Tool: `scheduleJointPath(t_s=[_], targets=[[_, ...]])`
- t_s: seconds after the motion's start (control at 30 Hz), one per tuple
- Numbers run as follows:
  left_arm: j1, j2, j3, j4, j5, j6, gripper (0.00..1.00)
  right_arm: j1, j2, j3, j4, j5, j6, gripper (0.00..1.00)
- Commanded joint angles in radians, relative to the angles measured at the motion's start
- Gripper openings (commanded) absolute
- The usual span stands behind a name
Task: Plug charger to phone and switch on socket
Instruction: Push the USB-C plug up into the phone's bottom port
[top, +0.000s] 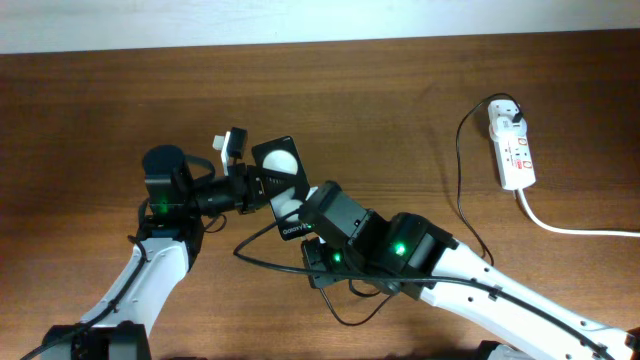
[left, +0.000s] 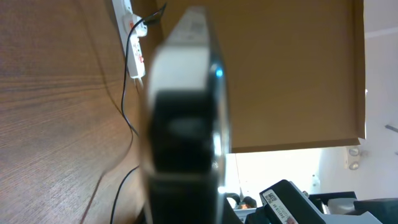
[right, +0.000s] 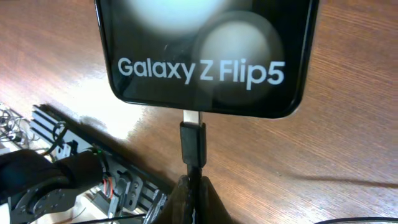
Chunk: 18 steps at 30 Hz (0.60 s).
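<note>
The phone (top: 272, 172) is a black slab with two white circles, held tilted above the table by my left gripper (top: 250, 182), which is shut on it. In the left wrist view the phone (left: 183, 106) fills the middle, edge-on and blurred. My right gripper (right: 194, 190) is shut on the charger cable just below its connector (right: 193, 142). The connector's metal tip meets the bottom edge of the phone (right: 205, 68), with some metal still showing. The right gripper (top: 301, 224) sits right below the phone. The charger's black plug (top: 512, 119) sits in the socket (top: 514, 152).
The charger cable (top: 459, 185) runs from the socket down the table and under my right arm, with a loop (top: 262, 258) at the front. The socket's thick white cord (top: 570, 228) leads off to the right. The socket also shows in the left wrist view (left: 134, 46).
</note>
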<state>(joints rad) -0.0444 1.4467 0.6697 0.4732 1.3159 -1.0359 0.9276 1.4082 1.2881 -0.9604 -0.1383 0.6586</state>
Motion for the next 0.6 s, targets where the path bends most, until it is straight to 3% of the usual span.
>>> scheduleJointPath(t_s=[0.0,0.33,0.57], targets=[[-0.012,-0.009,0.013,0.001,0.087,0.021,0.0,-0.006,-0.017,0.008,0.033,0.11,0.009,0.04],[-0.012,-0.009,0.013,0.0,0.095,0.061,0.0,-0.005,-0.071,0.008,0.035,0.122,0.035,0.04],[-0.012,-0.009,0.013,-0.015,0.119,-0.052,0.0,-0.005,-0.058,0.008,0.091,0.154,0.034,0.04]])
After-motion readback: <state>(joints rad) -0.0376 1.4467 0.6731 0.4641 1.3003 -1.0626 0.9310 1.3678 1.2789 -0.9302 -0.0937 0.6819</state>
